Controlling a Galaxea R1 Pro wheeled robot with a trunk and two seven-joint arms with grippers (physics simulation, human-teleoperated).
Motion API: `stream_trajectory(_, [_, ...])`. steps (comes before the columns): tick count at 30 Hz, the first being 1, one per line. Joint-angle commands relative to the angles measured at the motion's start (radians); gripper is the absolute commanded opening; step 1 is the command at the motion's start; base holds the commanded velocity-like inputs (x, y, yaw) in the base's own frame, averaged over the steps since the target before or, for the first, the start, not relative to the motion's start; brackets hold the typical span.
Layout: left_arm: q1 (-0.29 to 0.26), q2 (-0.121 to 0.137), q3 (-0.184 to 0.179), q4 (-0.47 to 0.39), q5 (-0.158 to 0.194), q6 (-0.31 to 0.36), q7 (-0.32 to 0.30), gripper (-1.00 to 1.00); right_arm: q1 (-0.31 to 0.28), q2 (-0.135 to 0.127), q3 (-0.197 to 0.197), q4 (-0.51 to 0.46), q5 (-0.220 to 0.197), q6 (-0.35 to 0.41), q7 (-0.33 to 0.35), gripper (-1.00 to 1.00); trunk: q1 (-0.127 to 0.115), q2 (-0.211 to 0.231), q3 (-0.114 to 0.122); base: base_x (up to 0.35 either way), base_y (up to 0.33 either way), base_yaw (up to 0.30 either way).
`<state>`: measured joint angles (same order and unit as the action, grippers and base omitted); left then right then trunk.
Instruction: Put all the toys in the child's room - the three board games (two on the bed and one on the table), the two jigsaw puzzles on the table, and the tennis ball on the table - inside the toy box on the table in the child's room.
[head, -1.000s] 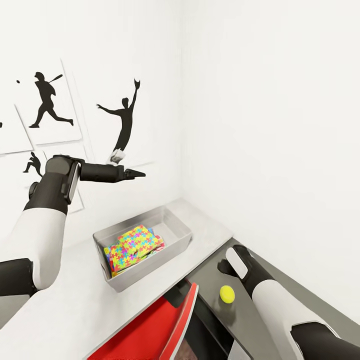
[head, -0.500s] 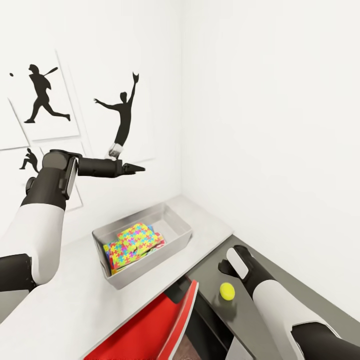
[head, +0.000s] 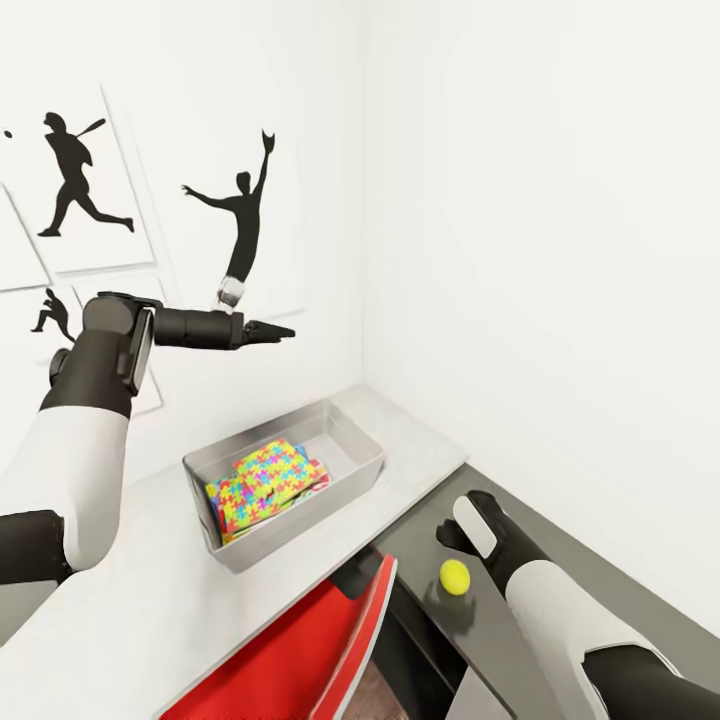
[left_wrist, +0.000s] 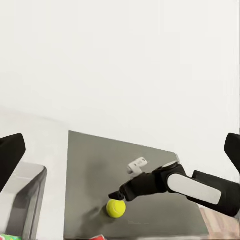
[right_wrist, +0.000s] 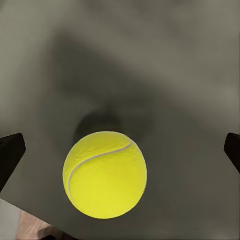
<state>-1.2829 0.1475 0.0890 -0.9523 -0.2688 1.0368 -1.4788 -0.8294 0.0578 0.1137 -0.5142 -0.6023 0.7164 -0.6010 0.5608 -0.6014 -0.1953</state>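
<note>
The tennis ball (head: 455, 577) is small and yellow-green and rests on a dark grey table top (head: 500, 640). My right gripper (head: 447, 537) hovers just above the tennis ball (right_wrist: 105, 175), open, with one finger on each side and not touching it. The left wrist view shows the same: right gripper (left_wrist: 122, 195) over the ball (left_wrist: 116, 208). The toy box (head: 300, 545), a light-grey tray, stands on the white table (head: 120, 600) with bright jigsaw puzzles (head: 262, 485) lying inside. My left gripper (head: 280, 331) is raised high above the box, open and empty.
A red chair-like object (head: 310, 650) juts up at the gap between the two table tops. White walls meet in a corner close behind the tables. Black sports-silhouette pictures (head: 240, 235) hang on the left wall.
The whole view has drifted a little, so the pictures and box sit slightly higher. The ball now appears a bit closer to my right gripper. My left arm stays raised.
</note>
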Motion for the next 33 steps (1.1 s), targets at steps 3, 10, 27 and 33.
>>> stream_trajectory(3, [-0.001,0.0,-0.031,-0.04,-0.01,0.01,-0.063,1.0,-0.001,0.001,0.006,-0.001,-0.01,0.001,-0.01,1.0,0.0,-0.002,-0.007,0.0,0.0,0.0])
stream_trajectory(10, [-0.001,0.005,-0.099,-0.073,-0.003,0.01,-0.092,1.0,0.0,0.0,0.007,-0.001,-0.01,0.001,-0.01,1.0,0.0,-0.002,-0.018,0.0,0.0,0.0])
stream_trajectory(27, [-0.001,0.006,-0.108,-0.107,0.005,0.01,-0.092,1.0,0.007,0.009,0.008,0.0,-0.015,0.009,-0.008,1.0,0.0,-0.002,-0.046,0.0,0.0,0.006])
stream_trajectory(33, [-0.001,0.006,-0.107,-0.108,0.004,0.01,-0.092,1.0,0.008,0.014,0.01,0.0,-0.017,0.014,-0.008,1.0,0.0,-0.002,-0.052,0.0,0.0,0.037])
